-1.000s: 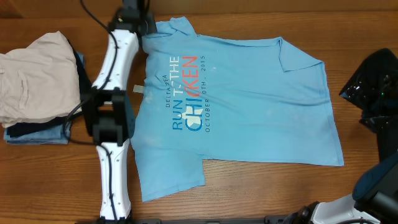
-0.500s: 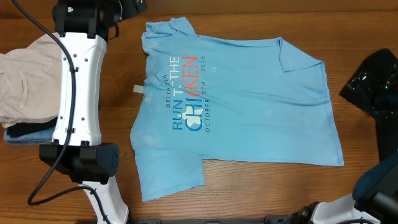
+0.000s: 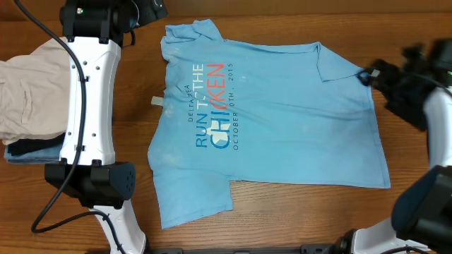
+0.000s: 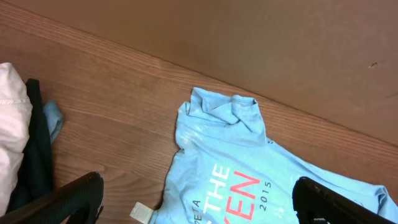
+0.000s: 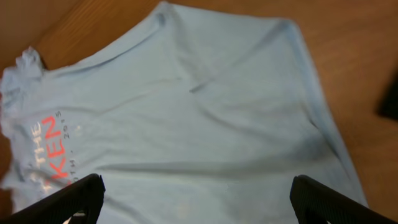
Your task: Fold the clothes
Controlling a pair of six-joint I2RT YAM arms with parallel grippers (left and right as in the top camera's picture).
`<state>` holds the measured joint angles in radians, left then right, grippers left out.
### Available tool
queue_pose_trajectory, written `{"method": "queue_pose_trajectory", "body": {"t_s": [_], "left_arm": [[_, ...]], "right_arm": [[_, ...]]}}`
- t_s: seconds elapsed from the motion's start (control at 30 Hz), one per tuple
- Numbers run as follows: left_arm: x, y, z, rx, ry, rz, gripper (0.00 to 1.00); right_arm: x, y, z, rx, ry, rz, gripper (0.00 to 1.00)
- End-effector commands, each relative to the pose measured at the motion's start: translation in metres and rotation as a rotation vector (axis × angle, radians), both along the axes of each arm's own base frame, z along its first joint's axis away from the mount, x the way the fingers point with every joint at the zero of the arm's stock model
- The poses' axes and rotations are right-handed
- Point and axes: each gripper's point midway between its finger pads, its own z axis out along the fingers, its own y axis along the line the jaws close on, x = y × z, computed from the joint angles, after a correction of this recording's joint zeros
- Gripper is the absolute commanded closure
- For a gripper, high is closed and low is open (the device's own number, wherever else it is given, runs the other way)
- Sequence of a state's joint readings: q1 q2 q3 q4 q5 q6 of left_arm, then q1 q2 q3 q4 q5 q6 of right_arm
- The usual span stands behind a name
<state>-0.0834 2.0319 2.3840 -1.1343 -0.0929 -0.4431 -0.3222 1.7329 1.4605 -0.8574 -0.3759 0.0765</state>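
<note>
Counter [image 3: 296, 219]: wood, carried everything.
T-shirt [image 3: 282, 120]: lay flat mid-counter, print up, ready for folding.
Cream garment [image 3: 32, 85]: sat heaped at the left, out of my way.
Left jaws: spread, empty, near one sleeve.
Right jaws: spread, empty, at the hem corner; placed for pickup, I judged.

My left gripper [image 4: 199, 208] is cut off by the left wrist view's bottom edge, as is the T-shirt [image 4: 224, 174]. My right wrist view is blurred, so I cannot read the small print there. Overhead, my left arm [image 3: 88, 92] hides part of the cream garment [image 3: 28, 92].
</note>
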Motion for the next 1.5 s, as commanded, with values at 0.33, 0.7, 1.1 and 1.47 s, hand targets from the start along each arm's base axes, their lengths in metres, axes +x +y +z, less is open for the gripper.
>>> {"method": "queue_pose_trajectory", "body": {"t_s": [0.33,0.7,1.1,1.47], "left_arm": [[0.002,0.000,-0.001,-0.012,0.001,0.004,0.00],[0.002,0.000,-0.001,-0.012,0.001,0.004,0.00],[0.002,0.000,-0.001,-0.012,0.001,0.004,0.00],[0.002,0.000,-0.001,-0.012,0.001,0.004,0.00]], "right_arm": [[0.069,0.033,-0.054,-0.307,-0.027,0.067,0.17],[0.079,0.051,-0.123,0.000,0.109,-0.197,0.34],[0.095,0.055,-0.126,0.157,0.103,-0.417,0.44],[0.097,0.057,-0.152,0.223,0.151,-0.531,0.57]]}}
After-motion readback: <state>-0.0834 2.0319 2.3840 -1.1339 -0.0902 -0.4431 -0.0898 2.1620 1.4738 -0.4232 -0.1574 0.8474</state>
